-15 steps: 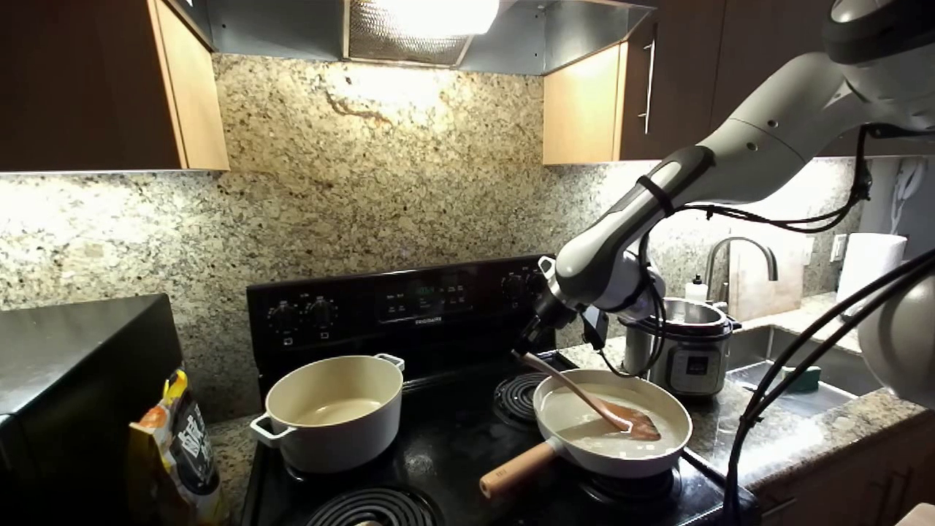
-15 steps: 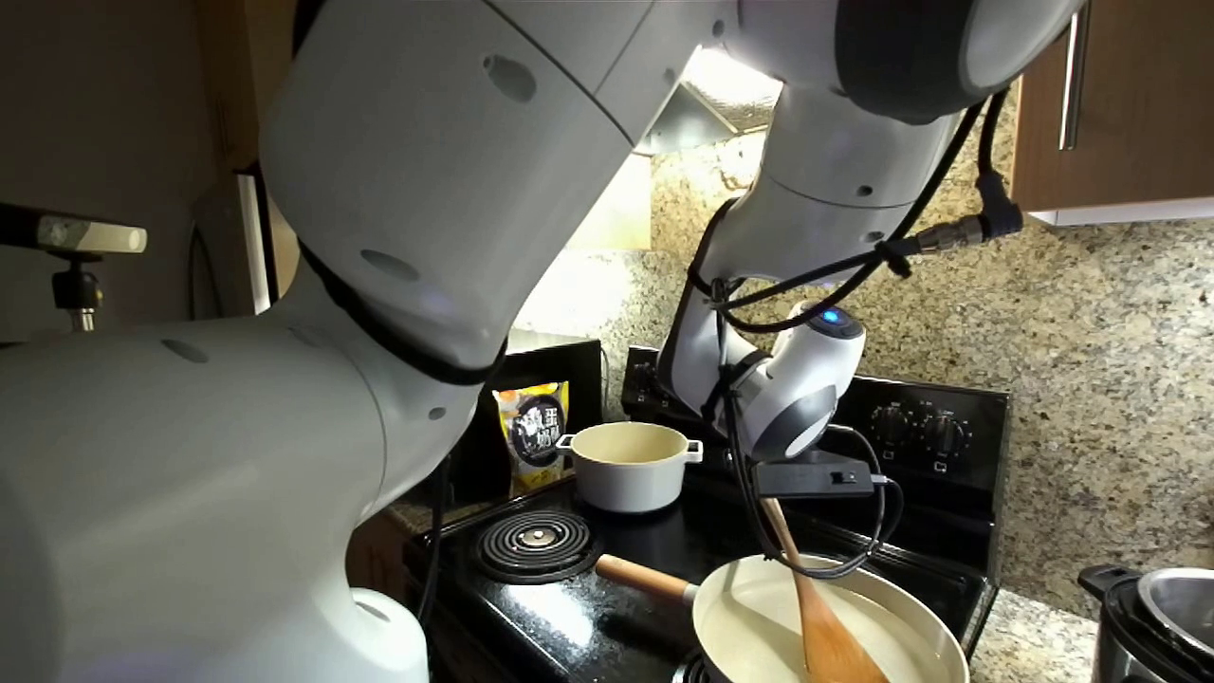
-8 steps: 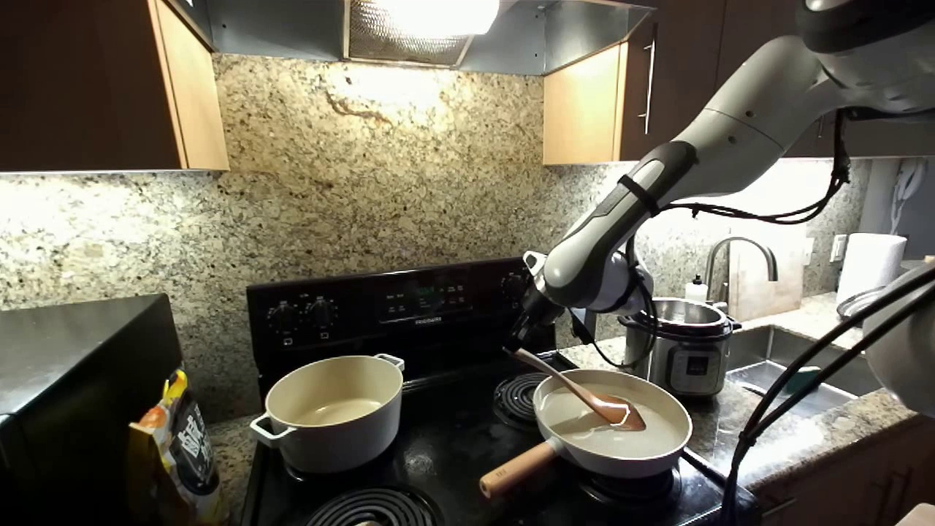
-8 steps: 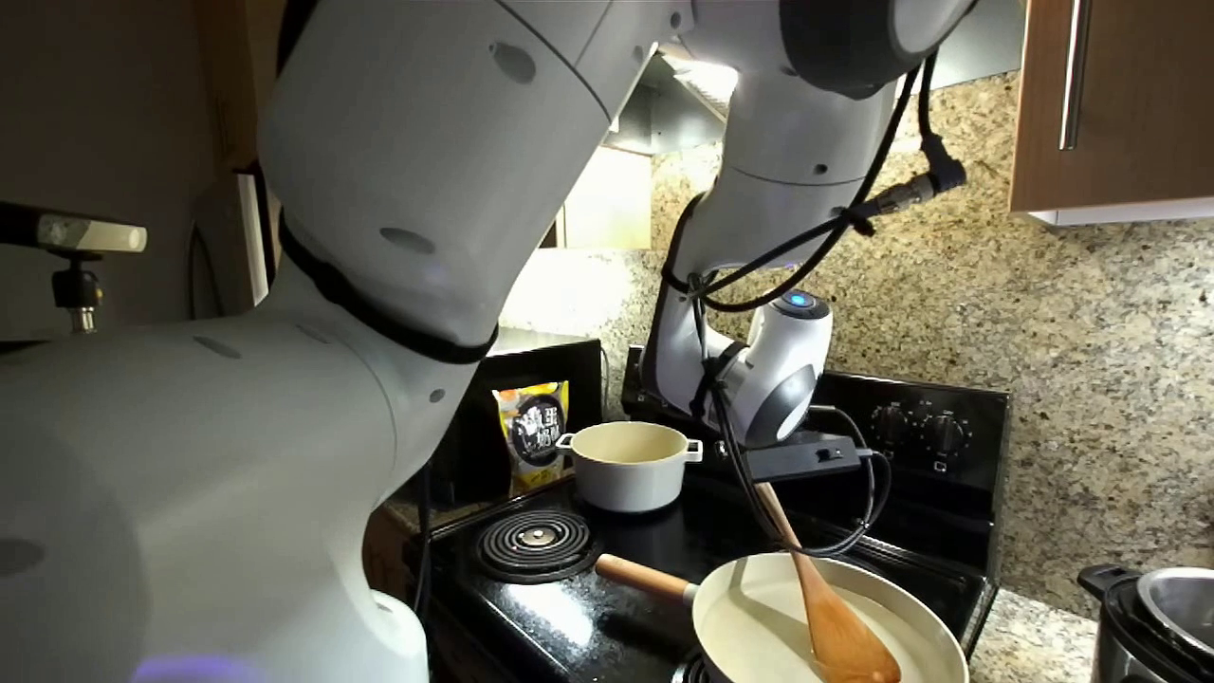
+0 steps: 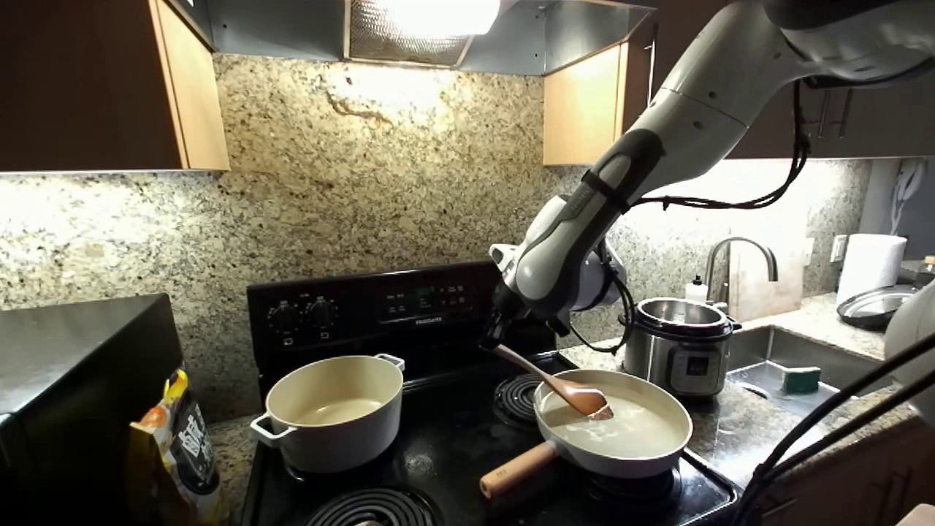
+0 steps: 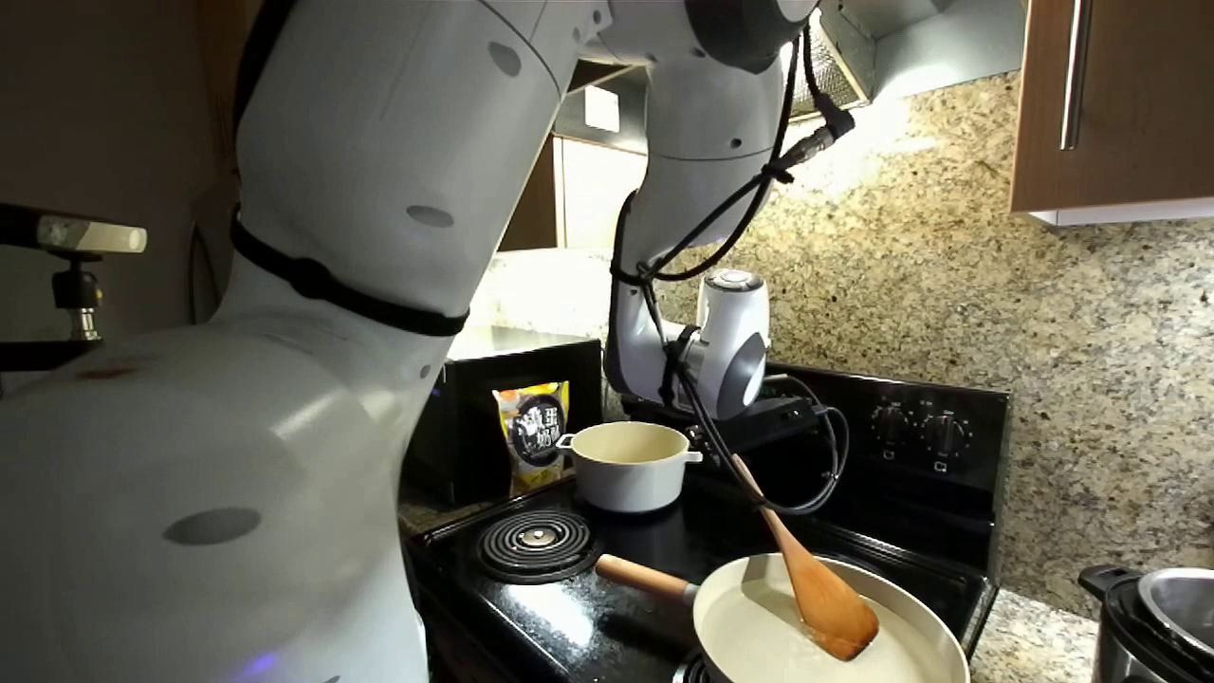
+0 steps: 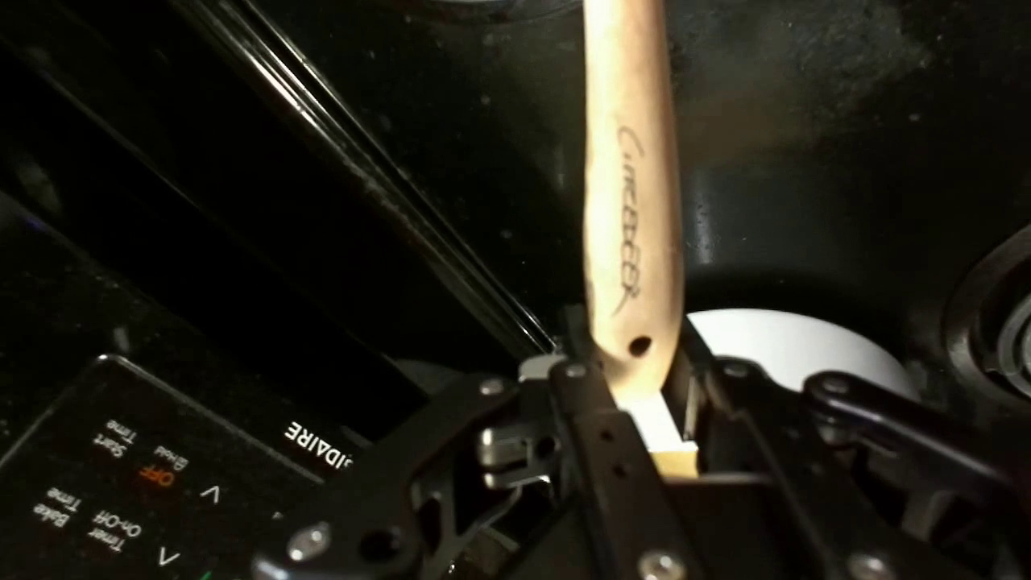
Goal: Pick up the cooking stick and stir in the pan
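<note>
Because the gripper [image 7: 635,348] clamps the wooden spatula [image 6: 818,588] only by its handle's end, I'd fear it twisting if the blade, low in the pan [image 5: 624,468] right of the pot [image 5: 347,444], snags the side; sweeping briskly could slop liquid [image 5: 643,431] over the near rim.

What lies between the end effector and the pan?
The cooking stick: gripped at its handle end by the end effector, it slants down to the pan. That stretch shows in an exterior view, the grip in the wrist view.
</note>
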Motion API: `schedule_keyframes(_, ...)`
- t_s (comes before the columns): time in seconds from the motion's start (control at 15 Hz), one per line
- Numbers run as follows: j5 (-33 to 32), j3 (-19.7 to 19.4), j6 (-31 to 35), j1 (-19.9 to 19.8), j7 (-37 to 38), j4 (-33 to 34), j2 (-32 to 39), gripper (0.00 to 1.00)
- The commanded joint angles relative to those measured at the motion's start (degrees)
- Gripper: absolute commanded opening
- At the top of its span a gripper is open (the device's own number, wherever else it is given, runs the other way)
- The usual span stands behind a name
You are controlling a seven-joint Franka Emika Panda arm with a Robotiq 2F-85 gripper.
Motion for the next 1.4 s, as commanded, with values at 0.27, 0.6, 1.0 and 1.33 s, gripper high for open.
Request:
schedule_keyframes(0.27, -0.3, -0.3, -0.9, 3.3, -0.7, -0.1, 2.1, 0.11)
schedule_keyframes(0.6, 0.3, 3.0, 1.2, 0.0, 0.1, -3.2, 3.5, 0.11)
schedule_keyframes(1.0, 0.9, 6.7, 2.5, -6.5, 0.6, -6.5, 6.1, 0.11)
schedule_keyframes(1.33, -3.7, 9.5, 0.8, -15.2, 3.1, -7.1, 8.2, 0.11)
